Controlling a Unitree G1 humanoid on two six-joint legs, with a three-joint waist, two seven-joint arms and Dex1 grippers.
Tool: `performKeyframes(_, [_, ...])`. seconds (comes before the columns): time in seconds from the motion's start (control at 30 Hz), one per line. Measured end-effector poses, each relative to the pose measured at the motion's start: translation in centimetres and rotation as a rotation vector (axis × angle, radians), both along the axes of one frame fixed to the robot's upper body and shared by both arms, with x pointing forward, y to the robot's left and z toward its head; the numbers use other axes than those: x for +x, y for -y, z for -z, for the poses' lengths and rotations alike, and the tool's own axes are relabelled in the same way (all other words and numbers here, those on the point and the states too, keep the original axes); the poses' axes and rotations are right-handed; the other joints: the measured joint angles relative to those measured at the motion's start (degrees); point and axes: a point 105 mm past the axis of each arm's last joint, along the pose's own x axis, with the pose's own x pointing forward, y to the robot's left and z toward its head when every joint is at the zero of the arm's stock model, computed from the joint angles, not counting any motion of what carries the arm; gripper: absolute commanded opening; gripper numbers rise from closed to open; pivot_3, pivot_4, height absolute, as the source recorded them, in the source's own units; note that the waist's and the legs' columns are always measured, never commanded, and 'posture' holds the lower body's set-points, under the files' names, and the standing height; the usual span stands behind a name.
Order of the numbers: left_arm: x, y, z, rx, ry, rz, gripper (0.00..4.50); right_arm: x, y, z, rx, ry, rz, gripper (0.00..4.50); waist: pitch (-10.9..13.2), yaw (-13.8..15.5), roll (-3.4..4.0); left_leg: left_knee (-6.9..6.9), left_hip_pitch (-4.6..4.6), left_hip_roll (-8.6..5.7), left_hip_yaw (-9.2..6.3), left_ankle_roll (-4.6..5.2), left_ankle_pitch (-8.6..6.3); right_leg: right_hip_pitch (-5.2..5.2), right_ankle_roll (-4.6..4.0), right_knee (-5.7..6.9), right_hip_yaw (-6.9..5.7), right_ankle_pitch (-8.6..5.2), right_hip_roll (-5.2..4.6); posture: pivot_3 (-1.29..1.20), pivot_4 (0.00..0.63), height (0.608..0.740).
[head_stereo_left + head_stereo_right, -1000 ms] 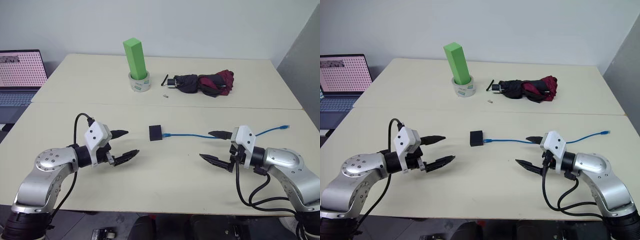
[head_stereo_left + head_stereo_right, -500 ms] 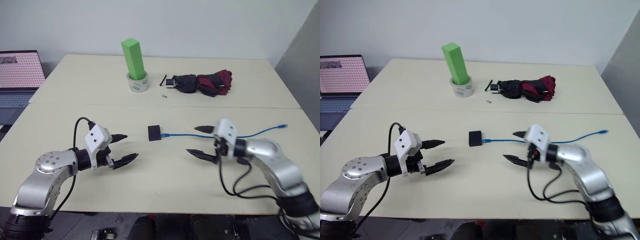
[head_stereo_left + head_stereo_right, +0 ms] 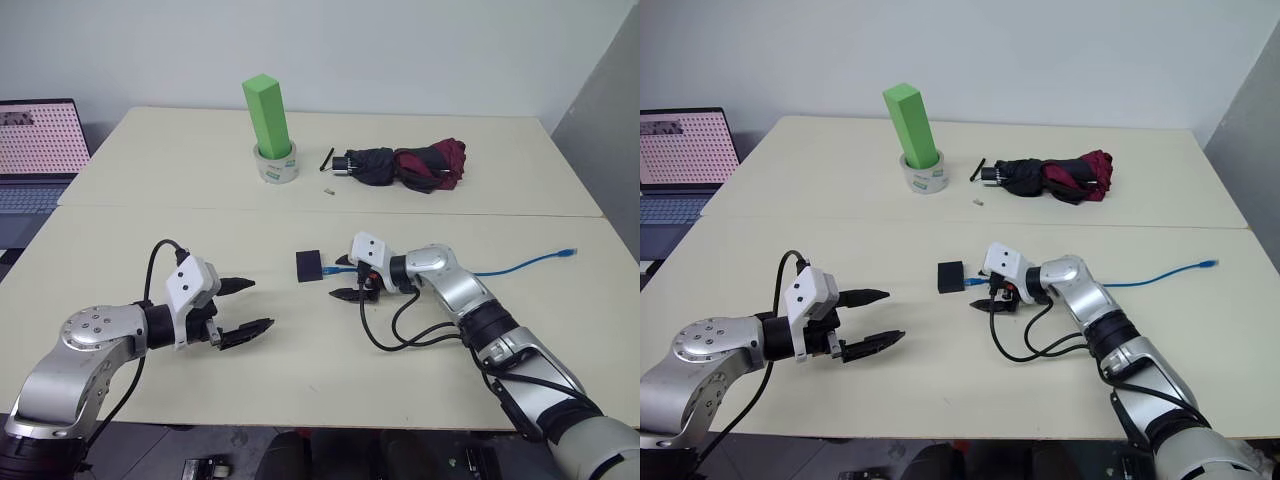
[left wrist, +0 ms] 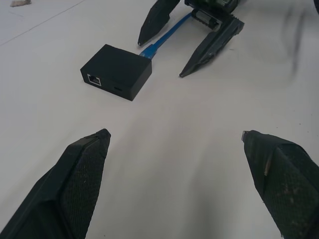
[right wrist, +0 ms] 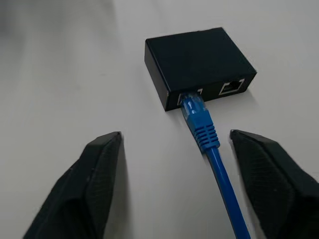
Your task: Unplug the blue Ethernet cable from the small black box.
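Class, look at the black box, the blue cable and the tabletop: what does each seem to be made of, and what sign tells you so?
Black box: likely moulded plastic, matte; even dull surface, crisp edges. Blue cable: flexible rubbery plastic jacket, slightly glossy; ribbed boot at the plug. Tabletop: smooth cream laminate, probably; faint sheen, no visible grain.

A green block [image 3: 266, 113] is standing upright inside a roll of tape [image 3: 276, 166] at the far left-centre of the table [image 3: 150, 220]. A black-and-maroon folded umbrella [image 3: 405, 166] is lying to its right, a tiny pale object [image 3: 327, 189] resting between them. A laptop [image 3: 35, 150] is glowing at the far left edge
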Motion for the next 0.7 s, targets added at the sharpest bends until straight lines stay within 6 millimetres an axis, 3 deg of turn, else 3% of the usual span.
performKeyframes(0.17, [0.1,0.0,0.0,0.001,0.004,-0.011,4.50,0.2,-0.3,0.1,0.000,-0.016,-0.024,1.62,0.0,0.0,0.00,0.00,0.01,0.01,-0.01,0.00,0.00,0.01,0.00,0.03,-0.01,0.00,0.00,0.00,0.150,0.740])
performKeyframes(0.4, [0.4,0.0,-0.3,-0.010,0.008,-0.015,4.50,0.3,-0.5,0.1,-0.020,0.018,-0.038,0.14,0.0,0.0,0.00,0.01,0.02,0.01,-0.02,0.00,0.00,0.01,0.00,0.05,-0.03,0.00,0.00,0.00,0.150,0.740])
performKeyframes(0.57, [1.0,0.3,-0.4,-0.085,-0.018,-0.033,4.50,0.5,0.0,-0.3,-0.056,0.123,-0.042,0.09,0.0,0.2,0.00,0.01,0.00,0.00,-0.04,0.00,0.00,0.01,0.00,0.05,-0.05,0.00,-0.02,0.00,0.150,0.740])
performKeyframes(0.7, [2.0,0.6,-0.7,-0.246,-0.084,-0.085,4.50,-0.3,1.7,-1.1,-0.101,0.332,-0.081,0.09,0.0,0.2,-0.01,0.03,-0.09,-0.02,-0.04,0.00,0.00,-0.03,0.00,0.01,-0.08,0.00,-0.06,0.00,0.150,0.740])
